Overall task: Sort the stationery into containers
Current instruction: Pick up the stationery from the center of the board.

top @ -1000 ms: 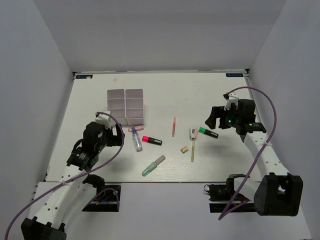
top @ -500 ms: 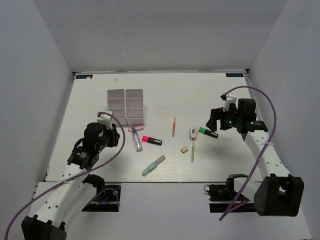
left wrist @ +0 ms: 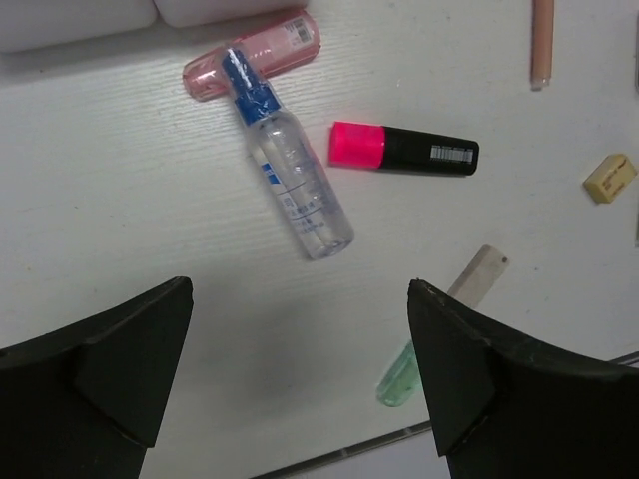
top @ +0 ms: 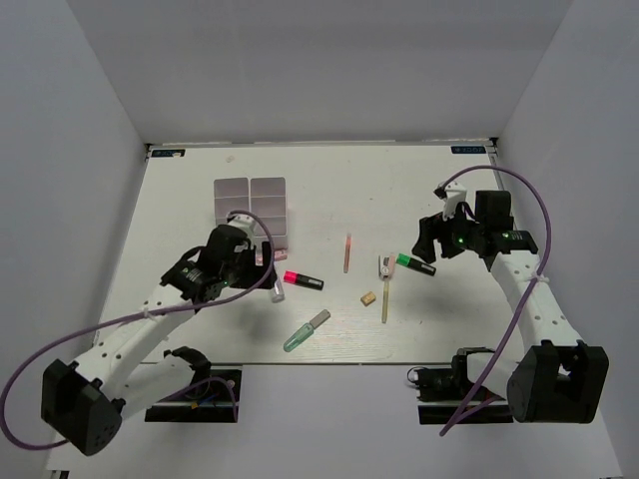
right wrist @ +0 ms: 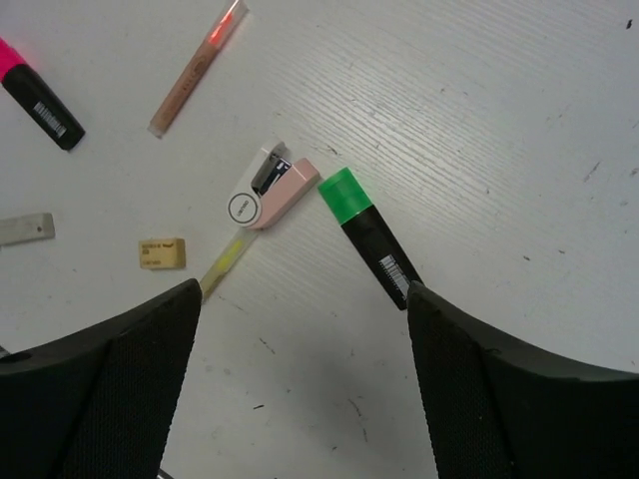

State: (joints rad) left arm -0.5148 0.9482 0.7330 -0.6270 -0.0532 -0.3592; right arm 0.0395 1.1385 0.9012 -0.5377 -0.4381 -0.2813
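Two white three-compartment containers (top: 250, 205) stand side by side at the back left; their near edges (left wrist: 80, 20) show in the left wrist view. My left gripper (top: 258, 267) (left wrist: 300, 289) hangs open over bare table, just short of the blue-capped clear bottle (left wrist: 290, 175), which lies across a pink tube (left wrist: 265, 55). To the right of these are a pink-black marker (left wrist: 404, 150) and a pale green marker (top: 306, 330). My right gripper (top: 431, 239) (right wrist: 305, 289) is open above the table, close to the green-black marker (right wrist: 369, 235).
An orange pencil (top: 346, 252), a tan eraser (top: 368, 297) and a wooden pencil (top: 384, 295) lie mid-table. A small pink and white stapler-like piece (right wrist: 270, 195) sits at the wooden pencil's far end. The table's front edge runs just in front of the pale green marker.
My left arm has swung forward and to the right, now over the blue-capped bottle and the pink tube. My right arm has shifted only slightly.
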